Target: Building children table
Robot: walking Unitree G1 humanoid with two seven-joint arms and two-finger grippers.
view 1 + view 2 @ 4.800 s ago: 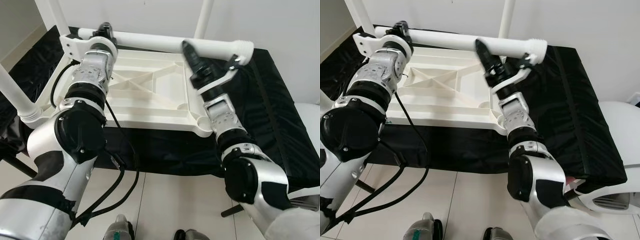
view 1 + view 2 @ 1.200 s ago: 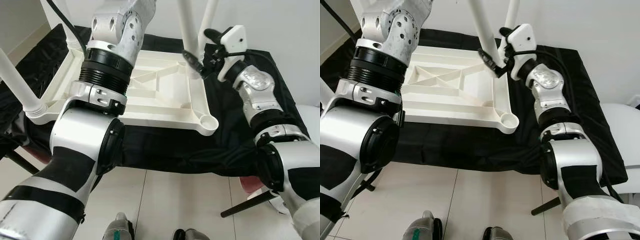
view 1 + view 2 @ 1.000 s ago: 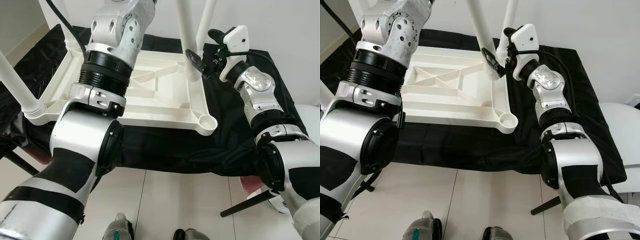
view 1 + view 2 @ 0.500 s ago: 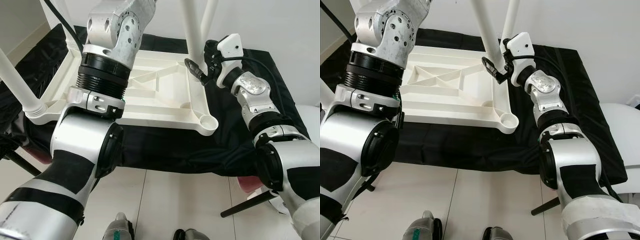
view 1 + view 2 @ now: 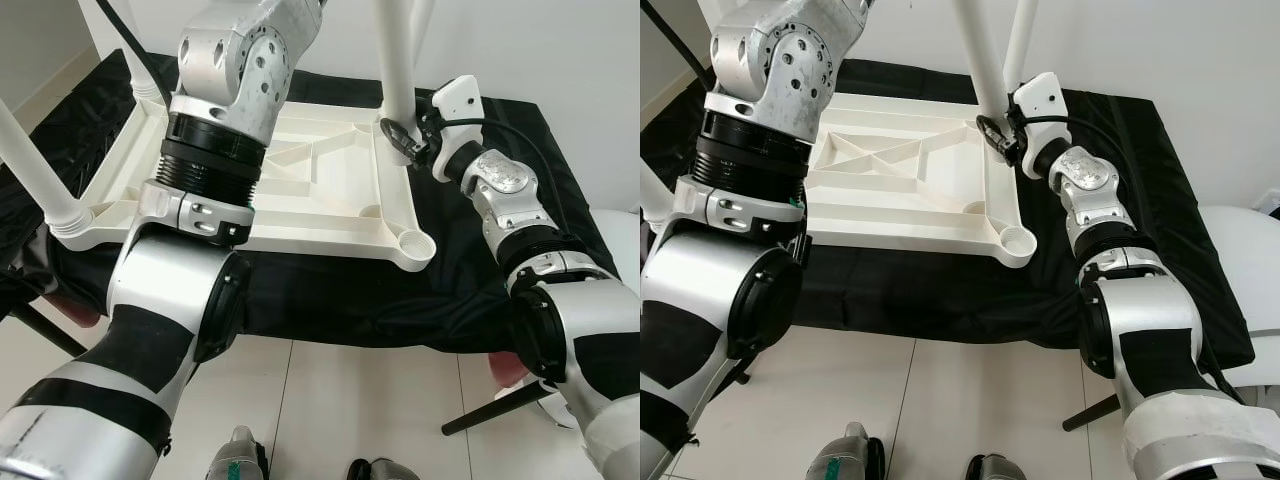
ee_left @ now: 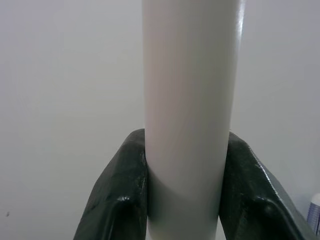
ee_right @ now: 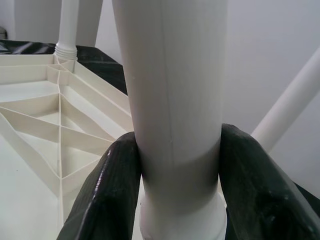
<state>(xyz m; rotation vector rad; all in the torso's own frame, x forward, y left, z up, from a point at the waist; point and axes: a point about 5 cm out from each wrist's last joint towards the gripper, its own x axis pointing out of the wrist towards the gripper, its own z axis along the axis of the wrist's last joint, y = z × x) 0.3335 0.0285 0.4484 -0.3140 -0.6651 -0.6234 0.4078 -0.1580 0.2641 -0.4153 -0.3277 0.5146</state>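
Note:
The white tabletop [image 5: 300, 205] lies upside down on a black-covered surface. A white table leg [image 5: 396, 60] stands nearly upright over its right rim, just behind the empty near-right corner socket [image 5: 412, 243]. My right gripper [image 5: 402, 140] is shut on the leg's lower end, its fingers [image 7: 112, 190] hugging the tube above a collar. My left arm [image 5: 235, 70] reaches up past the top of the eye view, and my left gripper [image 6: 183, 150] is shut on the same leg higher up. Another leg [image 5: 35, 165] sticks out of the near-left corner, and one [image 5: 1022, 35] rises behind the held leg.
Black cloth [image 5: 520, 210] covers the surface around the tabletop, right up to a white wall. White tiled floor [image 5: 330, 400] lies in front. A white rounded object [image 5: 622, 235] sits at the right edge, with a dark stand leg [image 5: 495, 405] below.
The leg, lying across the tabletop's far edge 4.8 s ago, now stands upright. In the last second my right gripper moved in and shut on its lower end.

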